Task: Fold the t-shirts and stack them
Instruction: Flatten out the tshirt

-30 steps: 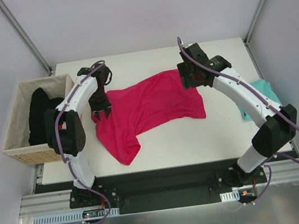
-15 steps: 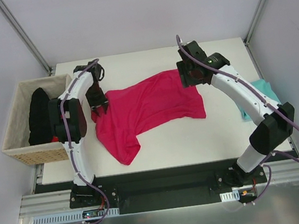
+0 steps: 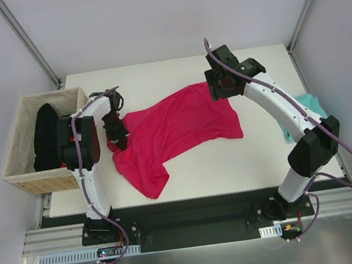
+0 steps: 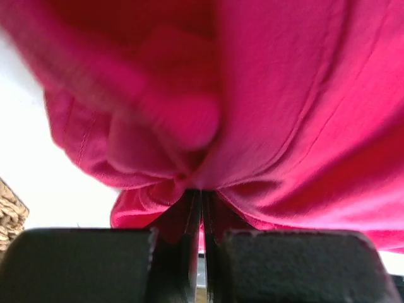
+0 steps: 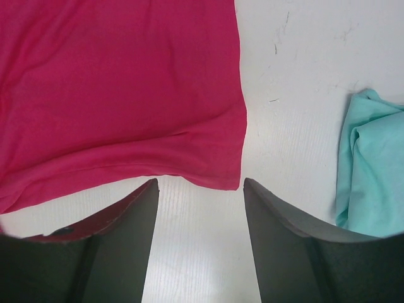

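While the left gripper [image 3: 118, 140] is pinching its left edge, the crimson-pink t-shirt [image 3: 175, 129] is lying across the white table [image 3: 234, 163].
White table: bearing both shirts. Crimson-pink t-shirt: lying rumpled across the middle, one end trailing toward the near edge, its left side bunching at the left gripper. Wicker basket [image 3: 19, 175]: standing on the table's left end, holding dark cloth [image 3: 46, 136]. Teal t-shirt [image 3: 311, 105]: lying crumpled at the right edge, apart from the pink one, partly hiding behind the right arm. Left gripper: jaws pressing together on a fold of pink cloth. Right gripper [image 3: 218, 92]: fingers standing wide apart, hovering over the pink shirt's far right corner, gripping nothing.
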Action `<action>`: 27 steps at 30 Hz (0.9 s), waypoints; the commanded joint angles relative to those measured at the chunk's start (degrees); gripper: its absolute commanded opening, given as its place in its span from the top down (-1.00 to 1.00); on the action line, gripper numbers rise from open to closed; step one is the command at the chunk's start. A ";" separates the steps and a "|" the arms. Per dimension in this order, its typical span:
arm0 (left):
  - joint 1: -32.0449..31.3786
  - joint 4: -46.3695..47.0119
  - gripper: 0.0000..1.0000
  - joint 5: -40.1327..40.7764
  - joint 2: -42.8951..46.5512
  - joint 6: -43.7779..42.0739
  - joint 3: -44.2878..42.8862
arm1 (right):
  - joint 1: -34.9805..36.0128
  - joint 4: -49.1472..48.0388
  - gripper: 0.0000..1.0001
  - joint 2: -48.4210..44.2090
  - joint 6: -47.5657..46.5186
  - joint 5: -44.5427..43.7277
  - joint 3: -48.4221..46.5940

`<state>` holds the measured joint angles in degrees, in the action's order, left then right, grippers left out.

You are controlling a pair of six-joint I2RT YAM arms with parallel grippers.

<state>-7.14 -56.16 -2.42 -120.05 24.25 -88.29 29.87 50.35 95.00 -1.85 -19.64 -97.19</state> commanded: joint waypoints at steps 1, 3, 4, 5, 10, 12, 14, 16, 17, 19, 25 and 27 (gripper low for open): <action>-0.16 0.00 1.00 -1.28 6.58 -0.70 4.25 | 0.10 1.33 -0.19 -0.08 1.58 1.62 -1.87; -0.33 0.18 1.00 -1.36 7.80 -0.70 5.23 | 0.10 0.98 -0.19 -0.52 1.58 1.53 -1.26; -0.51 0.18 1.00 -1.54 8.16 -0.61 6.28 | 0.10 0.46 -0.20 -0.78 1.58 1.53 -0.99; -0.95 0.09 1.00 -1.63 8.51 -0.61 6.72 | 0.10 0.37 -0.20 -0.87 1.67 1.45 -0.64; -3.93 0.09 1.00 -2.33 10.36 0.18 9.01 | 0.10 -0.07 -0.19 -1.74 1.58 1.44 0.77; -6.30 0.00 1.00 -3.03 10.80 0.80 9.45 | 0.10 -0.51 -0.19 -2.01 1.58 1.71 1.47; -8.06 -0.18 1.00 -3.56 10.98 1.85 9.72 | 0.10 -0.60 -0.20 -2.28 1.58 1.88 2.17; -11.14 -0.53 1.00 -4.00 11.15 2.55 9.28 | 0.10 -0.51 -0.20 -2.45 3.06 2.06 2.79; -12.10 -0.88 1.00 -4.00 11.15 3.08 8.93 | 0.10 -0.51 -0.20 -2.63 3.16 2.06 2.97; -14.04 -1.49 1.00 -3.91 11.15 3.70 7.27 | 0.10 -0.86 -0.19 -3.07 3.34 2.24 3.49; -15.28 -5.18 0.85 -2.86 12.29 3.87 2.78 | 0.02 -0.95 -0.21 -4.65 3.17 1.53 5.08; -15.36 -6.23 0.73 -2.51 12.30 3.70 2.25 | 0.10 -1.04 -0.22 -4.91 3.08 1.36 5.52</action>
<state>-22.72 -57.95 -5.52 -111.39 26.98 -83.02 29.87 49.76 94.02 0.58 -17.87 -92.12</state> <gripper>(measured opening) 0.081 0.605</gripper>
